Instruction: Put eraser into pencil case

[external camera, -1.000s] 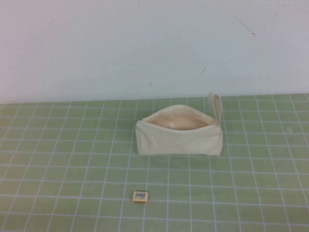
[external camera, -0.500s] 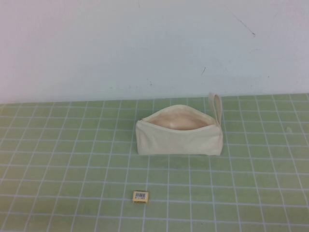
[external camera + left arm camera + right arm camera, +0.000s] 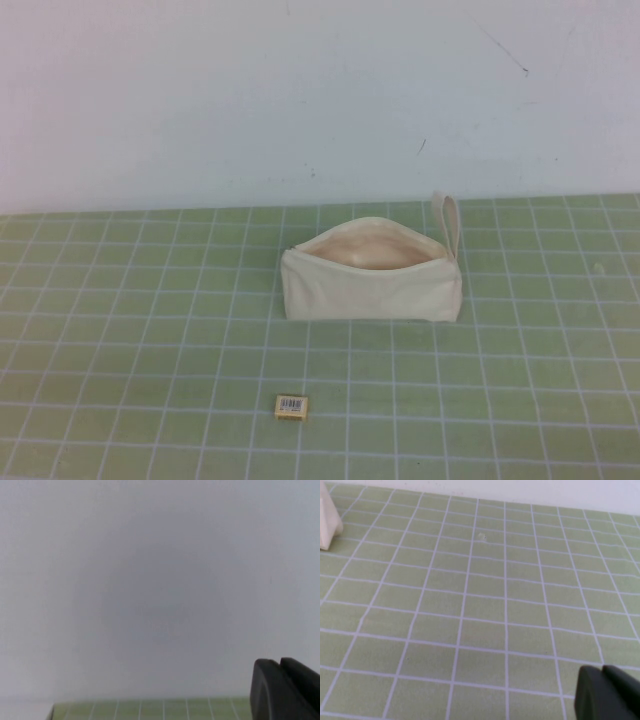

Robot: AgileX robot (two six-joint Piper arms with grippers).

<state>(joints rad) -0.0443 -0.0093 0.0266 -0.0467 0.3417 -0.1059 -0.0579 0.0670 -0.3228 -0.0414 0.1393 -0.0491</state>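
The cream pencil case (image 3: 370, 284) stands in the middle of the green grid mat, its zip open and beige lining showing, loop strap (image 3: 449, 222) at its right end. The tiny tan eraser (image 3: 291, 405) with a barcode label lies flat on the mat in front of the case, a little to its left. Neither arm shows in the high view. My left gripper (image 3: 280, 664) is shut and empty, facing the white wall. My right gripper (image 3: 603, 670) is shut and empty above bare mat; a corner of the case (image 3: 327, 522) shows at that view's edge.
The green mat (image 3: 150, 330) with white grid lines covers the table up to a white wall (image 3: 300, 90) behind the case. The mat's edge shows in the left wrist view (image 3: 52, 711).
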